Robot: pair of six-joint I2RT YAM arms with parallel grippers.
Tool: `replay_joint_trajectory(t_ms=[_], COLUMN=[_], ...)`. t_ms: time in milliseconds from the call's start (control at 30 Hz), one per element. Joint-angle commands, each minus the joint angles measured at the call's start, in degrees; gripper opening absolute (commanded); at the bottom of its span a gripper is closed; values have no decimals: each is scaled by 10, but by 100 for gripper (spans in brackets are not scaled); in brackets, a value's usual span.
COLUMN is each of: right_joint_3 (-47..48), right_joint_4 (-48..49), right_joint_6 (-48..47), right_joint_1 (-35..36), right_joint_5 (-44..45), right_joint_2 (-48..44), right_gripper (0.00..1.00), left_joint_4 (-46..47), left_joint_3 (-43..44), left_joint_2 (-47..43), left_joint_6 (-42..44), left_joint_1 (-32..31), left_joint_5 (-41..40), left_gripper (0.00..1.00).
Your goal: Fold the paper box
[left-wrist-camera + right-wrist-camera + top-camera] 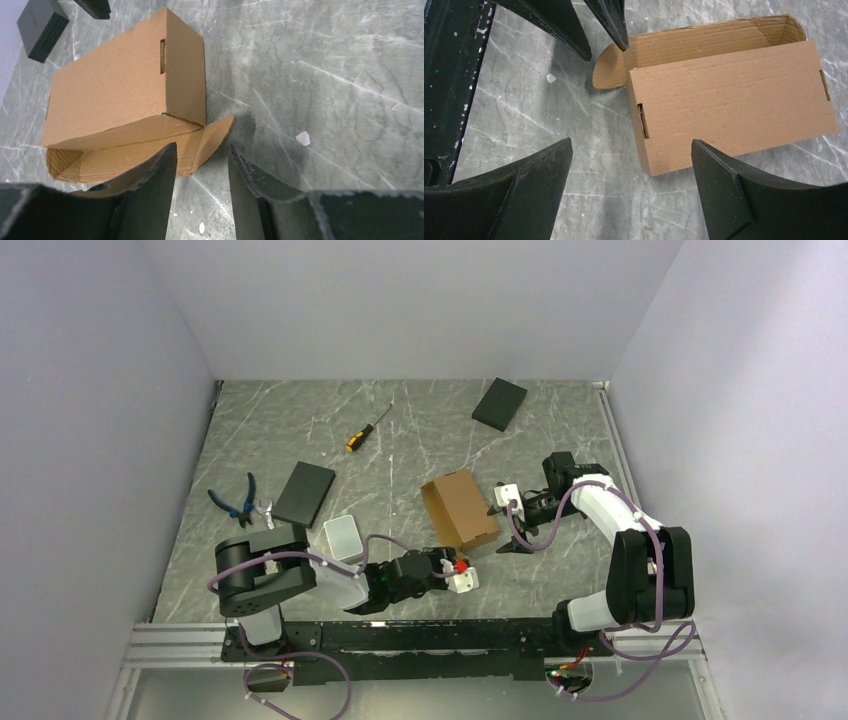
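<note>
The paper box (460, 508) is a tan carton lying on its side mid-table, with one long flap open towards the arms. That flap ends in a rounded tab (215, 137). My left gripper (201, 146) sits just in front of the tab, jaws partly open with bare table between them and the tab's end at the fingertips, not pinched. In the top view the left gripper (462, 575) is below the box. My right gripper (631, 141) stands wide open at the near corner of the box (729, 100), holding nothing; in the top view the right gripper (505, 520) sits at the box's right side.
Two black flat slabs (305, 493) (499, 403) lie left of the box and at the back right. A grey tin (342, 537) sits near the left arm. Blue pliers (238, 502) and a yellow-handled screwdriver (366, 429) lie to the left. Walls close in three sides.
</note>
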Motion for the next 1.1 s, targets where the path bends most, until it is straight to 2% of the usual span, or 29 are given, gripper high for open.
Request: replay_joint_trajectory(t_ms=[0, 167, 633, 867, 1067], right_joint_3=[19, 21, 25, 25, 27], right_joint_4=[-3, -3, -7, -7, -10], right_joint_6=[-7, -5, -3, -2, -3], right_joint_1=[2, 3, 3, 3, 3], right_joint_5=[-9, -8, -8, -8, -8], right_joint_2=[1, 3, 8, 8, 10], right_gripper=[92, 92, 91, 91, 91], left_joint_4=[30, 33, 29, 33, 29], left_joint_3=[7, 14, 43, 48, 48], left_joint_2=[2, 15, 46, 58, 58], left_joint_6=[2, 3, 0, -13, -24], left_joint_1=[4, 7, 24, 25, 29], left_joint_5=[32, 43, 68, 76, 73], left_gripper=[47, 48, 32, 30, 16])
